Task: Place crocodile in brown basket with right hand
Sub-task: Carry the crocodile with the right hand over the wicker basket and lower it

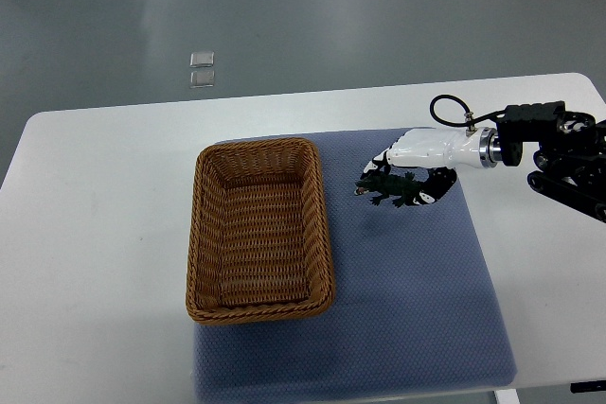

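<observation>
A white table with rounded corners (pixel 95 234) is carrying a blue-grey textured fabric mat (pixel 417 309). A rectangular brown wicker basket (pixel 260 146) is lying on the mat's left part, its long sides running away from the robot and its woven floor showing bare. Just right of the basket, level with its far half and clear of its rim, a dark green toy crocodile (pixel 390 190) is hanging under the fingertips of the white robot right hand (pixel 417 152), one end turned toward the basket. The fingers are curling down onto the toy's back and appear to be pinching it, with a dark shadow falling on the mat beneath. Farther right of the basket, the black jointed arm (pixel 559 153) is reaching in over the table's right edge, a black cable (pixel 447 106) looping above the wrist.
</observation>
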You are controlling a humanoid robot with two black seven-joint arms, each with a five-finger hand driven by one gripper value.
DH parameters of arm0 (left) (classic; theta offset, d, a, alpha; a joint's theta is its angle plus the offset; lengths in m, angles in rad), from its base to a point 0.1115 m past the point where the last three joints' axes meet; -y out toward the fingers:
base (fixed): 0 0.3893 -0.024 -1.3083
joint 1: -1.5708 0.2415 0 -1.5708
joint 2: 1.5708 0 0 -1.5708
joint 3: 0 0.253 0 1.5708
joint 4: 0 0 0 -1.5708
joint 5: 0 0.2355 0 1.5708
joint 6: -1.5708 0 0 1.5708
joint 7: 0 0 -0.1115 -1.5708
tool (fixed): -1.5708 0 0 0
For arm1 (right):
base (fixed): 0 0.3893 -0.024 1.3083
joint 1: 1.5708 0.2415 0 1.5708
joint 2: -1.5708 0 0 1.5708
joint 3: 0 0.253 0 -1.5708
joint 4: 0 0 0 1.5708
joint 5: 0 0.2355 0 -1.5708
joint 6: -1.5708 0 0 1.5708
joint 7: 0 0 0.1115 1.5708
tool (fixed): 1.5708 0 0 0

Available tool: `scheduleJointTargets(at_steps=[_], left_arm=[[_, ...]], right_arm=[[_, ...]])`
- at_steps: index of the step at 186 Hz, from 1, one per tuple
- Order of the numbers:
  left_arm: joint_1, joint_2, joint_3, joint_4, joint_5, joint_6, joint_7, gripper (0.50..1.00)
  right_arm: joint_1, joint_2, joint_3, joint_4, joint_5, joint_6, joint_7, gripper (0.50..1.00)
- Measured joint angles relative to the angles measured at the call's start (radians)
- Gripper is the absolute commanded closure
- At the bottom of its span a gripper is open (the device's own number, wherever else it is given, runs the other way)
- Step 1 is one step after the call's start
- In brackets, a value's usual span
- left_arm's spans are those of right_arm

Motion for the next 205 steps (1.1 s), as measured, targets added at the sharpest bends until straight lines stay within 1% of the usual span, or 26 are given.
scheduleJointTargets(at_steps=[32,43,52,59,71,77,100,124,156,183,198,205], left_arm=[[0.0,0.0,0.0,0.0,0.0,0.0,0.0,0.5],[0.0,0.0,0.0,0.0,0.0,0.0,0.0,0.5],[0.0,0.0,0.0,0.0,0.0,0.0,0.0,0.5],[0.0,0.0,0.0,0.0,0.0,0.0,0.0,0.5],[0.0,0.0,0.0,0.0,0.0,0.0,0.0,0.5],[0.0,0.0,0.0,0.0,0.0,0.0,0.0,0.5],[0.0,0.0,0.0,0.0,0.0,0.0,0.0,0.5],[0.0,0.0,0.0,0.0,0.0,0.0,0.0,0.5],[0.0,0.0,0.0,0.0,0.0,0.0,0.0,0.5],[0.0,0.0,0.0,0.0,0.0,0.0,0.0,0.5],[0.0,0.0,0.0,0.0,0.0,0.0,0.0,0.5],[0.0,0.0,0.0,0.0,0.0,0.0,0.0,0.5]], right_arm=[[0.024,-0.001,0.007,0.001,0.007,0.003,0.005,0.857],[0.036,-0.001,0.009,0.002,0.016,0.01,0.007,0.887],[0.046,-0.001,0.009,0.002,0.025,0.02,0.011,0.897],[0.057,-0.001,0.009,0.004,0.036,0.033,0.018,0.92],[0.077,-0.001,0.01,0.005,0.053,0.056,0.025,0.938],[0.089,-0.001,0.011,0.006,0.062,0.069,0.027,0.957],[0.135,0.009,0.011,0.007,0.082,0.103,0.029,0.957],[0.181,0.051,0.011,0.008,0.084,0.118,0.029,0.957],[0.246,0.148,0.008,0.009,0.08,0.151,0.029,0.955],[0.289,0.241,0.0,0.007,0.074,0.158,0.029,0.955],[0.306,0.291,-0.003,0.007,0.071,0.158,0.029,0.938],[0.31,0.311,-0.005,0.007,0.069,0.158,0.029,0.914]])
